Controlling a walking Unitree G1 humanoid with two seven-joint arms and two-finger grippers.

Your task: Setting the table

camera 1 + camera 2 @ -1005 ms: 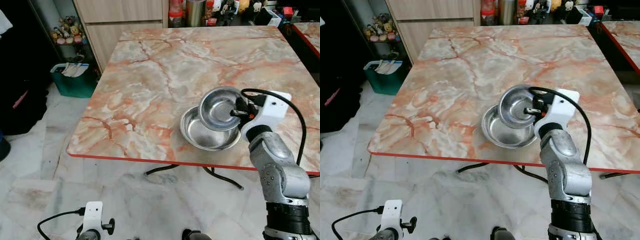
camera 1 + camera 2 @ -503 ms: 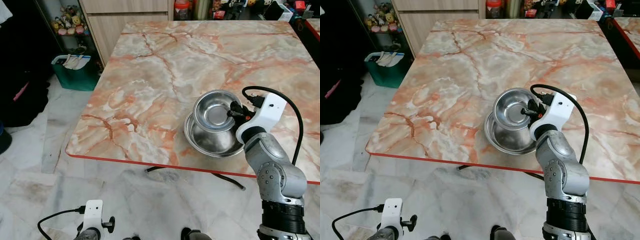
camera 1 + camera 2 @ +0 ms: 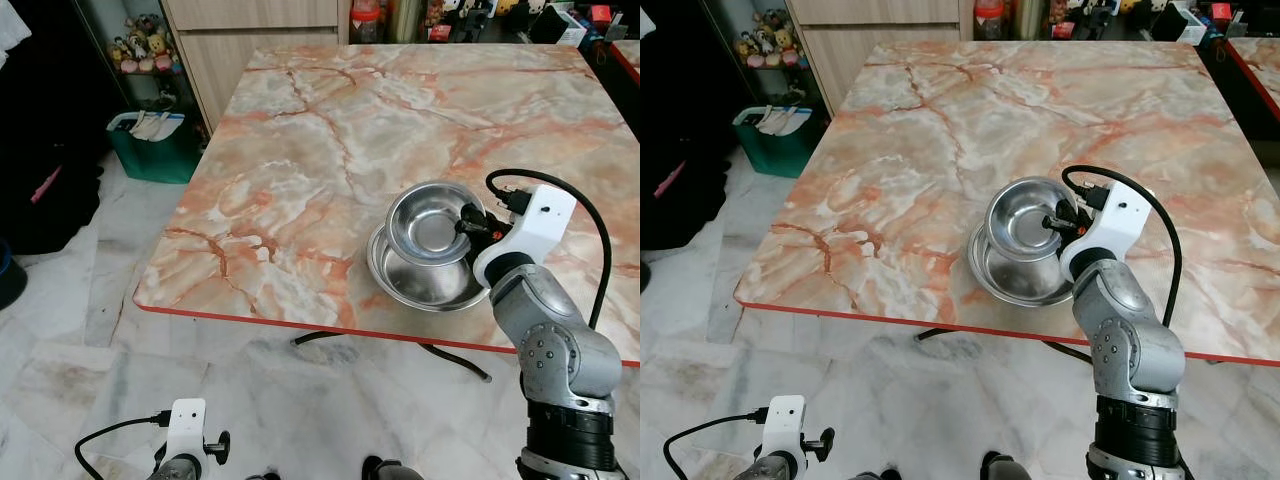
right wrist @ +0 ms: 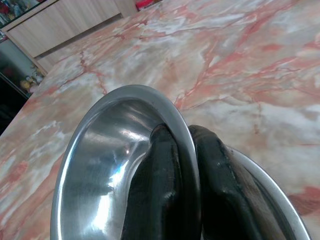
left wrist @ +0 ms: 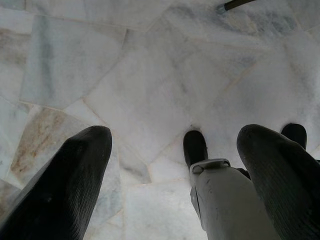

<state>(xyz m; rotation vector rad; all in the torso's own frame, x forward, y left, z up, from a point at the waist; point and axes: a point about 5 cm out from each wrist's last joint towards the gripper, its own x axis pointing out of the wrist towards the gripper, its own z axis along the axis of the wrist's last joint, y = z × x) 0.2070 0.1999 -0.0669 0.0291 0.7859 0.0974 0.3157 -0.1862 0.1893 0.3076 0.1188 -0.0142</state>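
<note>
Fingers (image 4: 160, 185) of the right gripper (image 3: 470, 222) pinch the upper steel bowl's (image 3: 432, 222) rim.
Lower it, probably into the lower bowl (image 3: 425, 282); left gripper (image 5: 175, 165) idle, wide.

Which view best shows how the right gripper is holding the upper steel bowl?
The right wrist view: the right gripper pinches the upper bowl at its rim, one finger inside, one outside. The eye views show that bowl tilted over the lower bowl.
</note>
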